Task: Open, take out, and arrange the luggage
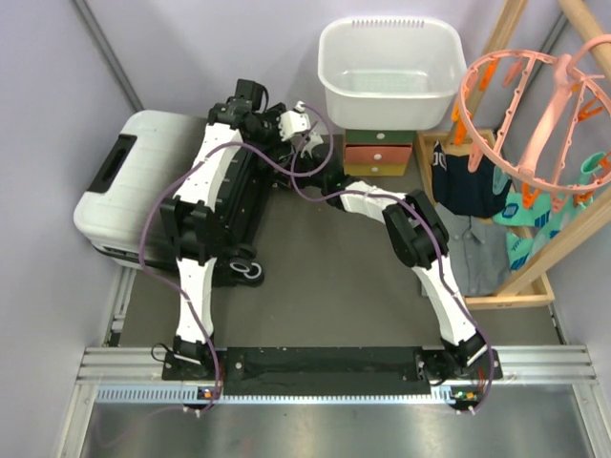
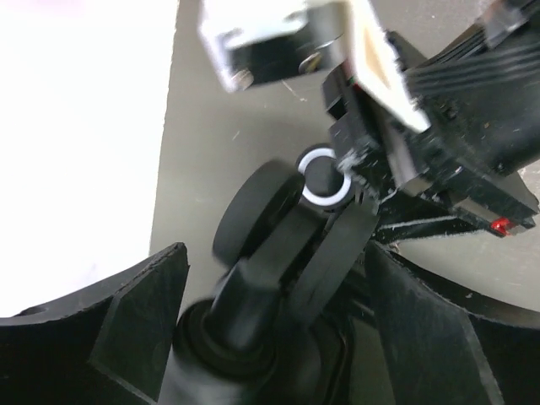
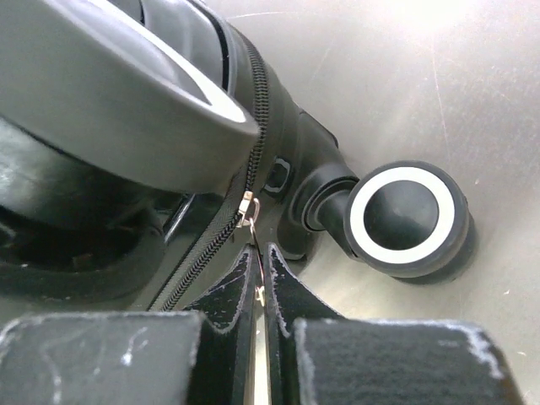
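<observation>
Luggage [image 1: 143, 181]: one, lying flat along the left edge of the surface [image 1: 325, 286]. Handle end is toward that edge, wheel end toward the middle.

Handling (judgement): the hard ribbed shell is stiff and glossy, likely slippery under finger pads. It is bulky against the arms and probably too heavy to lift by one corner. The casters will not let it roll or swivel if it is pushed at the wheel end. Best holds are the small parts: the zipper pull [image 3: 256, 253] for opening, then the shell lip along the zip line [image 3: 215, 245] or the black handle [image 1: 113, 164] for lifting a half.

Right gripper [image 3: 263, 261]: fingers together, pinched on the thin zipper pull at the far wheel corner, just beside a white-ringed wheel [image 3: 405, 215]. The tab is small and thin, so the pinch may slip if dragged off-line from the track.

Left gripper [image 2: 277, 253]: fingers apart, straddling a caster [image 2: 253, 211] at the same corner, clamped on nothing.

Counts:
- suitcase: 1
- handles seen: 1
- wheels: one in the top view at the near side [image 1: 250, 272], and two in each wrist view; cannot tell if those are the same
- zipper pulls seen: 1
- white basket [image 1: 391, 62]: 1
- drawer box [image 1: 379, 153]: 1
</observation>
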Controlling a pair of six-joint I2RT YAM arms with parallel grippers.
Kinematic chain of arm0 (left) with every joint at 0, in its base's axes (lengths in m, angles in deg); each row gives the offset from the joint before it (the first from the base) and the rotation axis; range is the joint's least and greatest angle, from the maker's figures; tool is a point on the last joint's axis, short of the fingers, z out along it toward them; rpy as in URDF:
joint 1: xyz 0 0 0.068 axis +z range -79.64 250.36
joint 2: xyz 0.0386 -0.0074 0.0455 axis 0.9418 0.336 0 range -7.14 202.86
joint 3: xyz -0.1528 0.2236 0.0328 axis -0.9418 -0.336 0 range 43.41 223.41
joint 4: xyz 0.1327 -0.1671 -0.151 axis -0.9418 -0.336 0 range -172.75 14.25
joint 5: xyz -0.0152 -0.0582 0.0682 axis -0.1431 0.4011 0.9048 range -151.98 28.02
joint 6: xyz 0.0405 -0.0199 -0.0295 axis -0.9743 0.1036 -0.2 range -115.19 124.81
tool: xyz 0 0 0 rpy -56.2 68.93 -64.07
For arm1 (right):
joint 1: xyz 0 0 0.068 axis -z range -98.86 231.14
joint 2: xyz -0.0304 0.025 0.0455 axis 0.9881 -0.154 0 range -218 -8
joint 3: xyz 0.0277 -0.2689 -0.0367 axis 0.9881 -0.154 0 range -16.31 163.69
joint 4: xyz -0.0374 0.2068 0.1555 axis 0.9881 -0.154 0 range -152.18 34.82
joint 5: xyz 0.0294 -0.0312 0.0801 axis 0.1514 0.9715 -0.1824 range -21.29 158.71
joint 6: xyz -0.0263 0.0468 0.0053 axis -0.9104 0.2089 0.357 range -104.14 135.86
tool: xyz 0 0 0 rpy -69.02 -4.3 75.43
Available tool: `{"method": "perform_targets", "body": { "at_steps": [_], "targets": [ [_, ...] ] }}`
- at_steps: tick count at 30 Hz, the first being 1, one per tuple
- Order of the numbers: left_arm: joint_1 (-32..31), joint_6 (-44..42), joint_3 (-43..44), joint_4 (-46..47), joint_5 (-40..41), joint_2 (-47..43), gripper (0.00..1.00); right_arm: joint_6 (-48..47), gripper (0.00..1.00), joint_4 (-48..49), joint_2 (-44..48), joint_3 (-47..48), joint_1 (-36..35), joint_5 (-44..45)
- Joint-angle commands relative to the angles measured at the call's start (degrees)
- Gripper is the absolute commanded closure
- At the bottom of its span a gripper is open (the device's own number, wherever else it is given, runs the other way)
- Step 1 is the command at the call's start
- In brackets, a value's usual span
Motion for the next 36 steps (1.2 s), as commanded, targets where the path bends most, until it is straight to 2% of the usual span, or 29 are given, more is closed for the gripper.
{"method": "perform_targets", "body": {
  "at_steps": [1, 4, 7, 8, 10, 14, 17, 19, 26, 32, 36],
  "targets": [
    [-2.42, -5.71, 0.51, -4.82, 5.03, 3.9, 0.14, -3.86, 1.0, -1.51, 3.31, -0.65, 0.15, 1.59],
    [-2.68, -6.76, 0.43, -7.02, 6.35, 4.16, 0.28, -3.69, 1.0, -1.43, 3.39, -0.65, 0.15, 1.59],
    [-2.68, -11.76, 0.34, -15.09, 7.14, 3.38, 0.56, -3.69, 1.0, -1.17, 3.83, -0.91, 0.24, 1.5],
    [-2.68, -13.86, -0.1, -19.2, 7.58, 2.85, 0.78, -3.69, 1.0, -1.08, 3.92, -1.0, 0.15, 1.5],
    [-2.68, -13.89, -0.89, -20.82, 10.12, 2.32, 0.98, -3.69, 1.0, -0.81, 3.92, -1.0, 0.15, 1.5],
    [-2.68, -13.45, -3.52, -22.58, 12.68, 0.74, 1.0, -3.34, 1.0, -0.11, 3.57, -0.83, 0.15, 1.42],
    [-2.68, -11.86, -3.88, -22.14, 8.04, -1.63, 1.0, -3.42, 1.0, 0.94, 4.01, -1.61, 0.15, 0.8],
    [-2.68, -12.21, -5.02, -22.23, 2.16, -5.05, 1.0, -4.12, 1.0, 1.64, 5.58, -3.98, 0.24, 0.45],
    [-5.14, -15.02, -23.89, -19.15, -2.96, -19.91, 1.0, -7.73, 1.0, 7.0, 12.35, -15.23, 0.15, -1.39],
    [-7.24, -15.73, -27.26, -26.96, -5.07, -25.01, 1.0, -8.96, 1.0, 12.18, 18.41, -26.29, 0.06, -4.3],
    [-10.85, -15.99, -30.86, -27.06, -1.66, -29.4, 1.0, -8.17, 1.0, 15.0, 22.11, -32.54, 0.06, -5.61]
  ]
}}
